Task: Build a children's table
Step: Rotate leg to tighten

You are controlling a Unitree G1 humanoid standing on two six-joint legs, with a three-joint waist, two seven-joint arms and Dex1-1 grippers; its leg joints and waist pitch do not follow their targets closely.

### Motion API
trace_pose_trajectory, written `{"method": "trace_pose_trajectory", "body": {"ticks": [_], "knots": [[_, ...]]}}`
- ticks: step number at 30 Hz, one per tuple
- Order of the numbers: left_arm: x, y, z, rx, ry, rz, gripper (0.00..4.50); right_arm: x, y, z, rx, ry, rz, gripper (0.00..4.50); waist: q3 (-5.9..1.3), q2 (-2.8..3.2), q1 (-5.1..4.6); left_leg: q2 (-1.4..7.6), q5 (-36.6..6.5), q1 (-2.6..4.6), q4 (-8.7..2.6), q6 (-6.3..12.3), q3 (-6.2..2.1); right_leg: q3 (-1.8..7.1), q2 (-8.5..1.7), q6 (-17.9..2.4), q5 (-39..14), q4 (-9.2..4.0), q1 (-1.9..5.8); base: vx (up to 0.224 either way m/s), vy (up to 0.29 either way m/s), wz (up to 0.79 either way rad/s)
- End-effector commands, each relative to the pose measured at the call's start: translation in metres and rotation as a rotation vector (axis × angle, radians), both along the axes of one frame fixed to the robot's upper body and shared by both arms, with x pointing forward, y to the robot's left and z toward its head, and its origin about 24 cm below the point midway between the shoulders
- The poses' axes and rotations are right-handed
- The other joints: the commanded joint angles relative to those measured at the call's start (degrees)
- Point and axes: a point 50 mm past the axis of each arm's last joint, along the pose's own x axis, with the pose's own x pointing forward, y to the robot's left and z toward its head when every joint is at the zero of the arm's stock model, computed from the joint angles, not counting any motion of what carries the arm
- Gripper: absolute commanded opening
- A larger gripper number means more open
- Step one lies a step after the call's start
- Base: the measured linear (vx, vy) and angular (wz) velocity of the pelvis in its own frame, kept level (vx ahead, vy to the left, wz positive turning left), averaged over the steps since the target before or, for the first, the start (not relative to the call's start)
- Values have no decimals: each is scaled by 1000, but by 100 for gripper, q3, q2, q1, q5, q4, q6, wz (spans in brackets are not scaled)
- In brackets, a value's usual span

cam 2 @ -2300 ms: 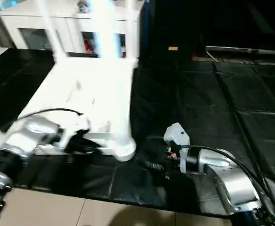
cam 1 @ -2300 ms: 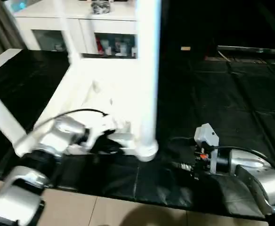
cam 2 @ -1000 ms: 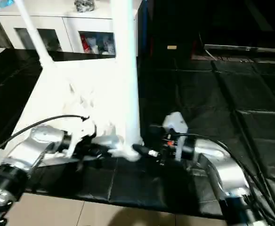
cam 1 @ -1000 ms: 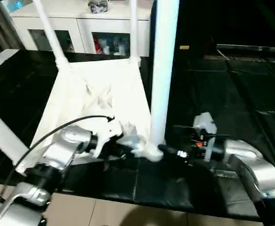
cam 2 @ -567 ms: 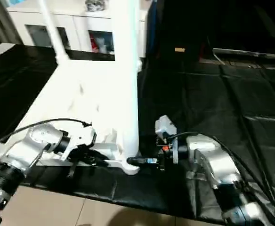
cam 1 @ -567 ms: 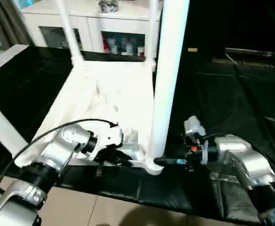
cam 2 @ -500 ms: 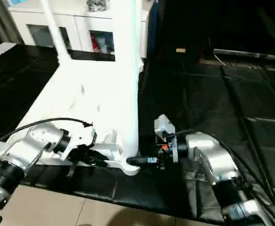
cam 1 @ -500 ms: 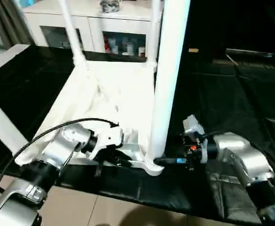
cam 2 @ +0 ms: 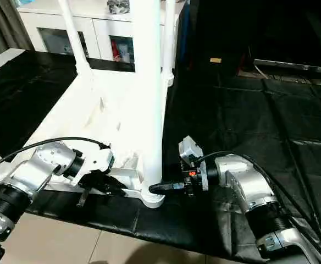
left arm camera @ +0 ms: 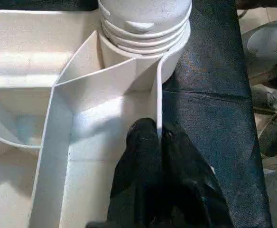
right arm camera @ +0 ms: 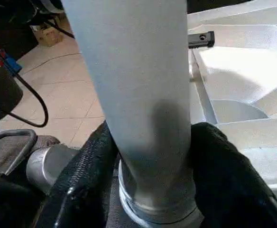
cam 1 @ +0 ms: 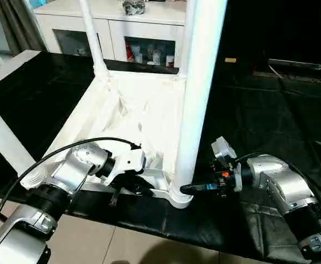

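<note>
Bracing the upturned table top [cam 1: 133, 118] on the black-covered work table [cam 1: 270, 104], the left pincer [left arm camera: 160, 142] is clenched on the rim wall near the top's corner socket. The right pincer [right arm camera: 150, 156] straddles the base of the upright leg [cam 1: 196, 99], apparently touching both sides. Twist the leg squarely, keeping it vertical, while the left holds the top from turning.
</note>
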Motion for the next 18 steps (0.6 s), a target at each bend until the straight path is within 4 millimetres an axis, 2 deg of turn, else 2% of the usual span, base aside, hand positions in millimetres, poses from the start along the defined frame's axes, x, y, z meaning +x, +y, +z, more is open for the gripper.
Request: {"method": "trace_pose_trajectory", "body": {"ticks": [1, 3, 4, 5, 6, 8, 9, 10, 12, 14, 15, 16, 18], "knots": [[3, -7, -6, 30, 15, 22, 0, -3, 7, -1, 27, 20, 41, 208, -395, -15, -25, -8, -481, -62, -344, 326, 122, 296, -377, -958, -1010, -422, 375, 0, 0, 0], [7, -8, -6, 16, 20, 70, 0, -7, 8, -3, 30, 30, 46, 203, -380, 5, -21, -15, -615, -32, -345, 316, 135, 295, -364, -960, -1177, -461, 357, 0, 0, 0], [9, -9, -6, 12, 18, 91, 0, -8, 8, -4, 30, 34, 47, 202, -375, 35, -9, -13, -677, -13, -346, 307, 134, 294, -366, -954, -1274, -470, 343, 0, 0, 0], [11, -9, -5, 5, 16, 118, 0, -9, 8, -5, 31, 39, 41, 201, -378, 34, -1, -11, -739, -4, -348, 296, 134, 297, -373, -942, -1389, -479, 347, 0, 0, 0], [13, -10, -5, -11, 17, 151, 0, -10, 8, -6, 34, 44, 28, 200, -370, 27, 1, -12, -779, -14, -359, 300, 132, 287, -373, -900, -1539, -499, 356, 0, 0, 0], [19, -13, -3, -47, 18, 217, 0, -11, 9, -10, 35, 42, -17, 200, -357, 66, 13, -12, -857, 5, -366, 282, 132, 287, -385, -819, -1786, -537, 343, 0, 0, 0], [21, -14, -1, -66, 19, 249, 0, -10, 9, -12, 33, 35, -49, 199, -346, 41, 0, -17, -939, 1, -382, 253, 124, 278, -386, -779, -1929, -548, 356, 0, 0, 0], [21, -14, -1, -66, 19, 249, 0, -10, 9, -12, 33, 35, -49, 199, -345, 39, -2, -26, -964, -7, -385, 248, 122, 268, -385, -734, -2024, -561, 364, 0, 0, 0], [27, -16, 3, -96, 13, 308, 0, -5, 12, -18, 21, 14, -161, 199, -346, 42, -33, -40, -989, -10, -395, 200, 112, 261, -392, -621, -2206, -583, 369, 0, 0, 0], [33, -21, 7, -128, 7, 380, 0, 7, 19, -23, 29, -7, -348, 198, -334, 45, -91, -80, -1033, -16, -393, 128, 105, 228, -395, -488, -2527, -621, 359, 0, 0, 0], [35, -23, 8, -139, 6, 405, 0, 11, 22, -24, 37, -5, -406, 198, -342, 38, -153, -101, -957, -90, -403, 86, 79, 204, -403, -373, -2623, -612, 416, 0, 0, 0], [36, -25, 9, -145, 5, 420, 0, 13, 24, -24, 42, -3, -441, 196, -345, 29, -222, -114, -962, -107, -410, 100, 67, 176, -392, -292, -2639, -644, 423, 0, 0, 0], [41, -31, 10, -170, 3, 485, 0, 21, 34, -25, 64, 20, -544, 195, -351, 45, -308, -116, -958, -81, -400, 133, 71, 171, -380, -346, -2538, -649, 389, 0, 0, 0]]}}
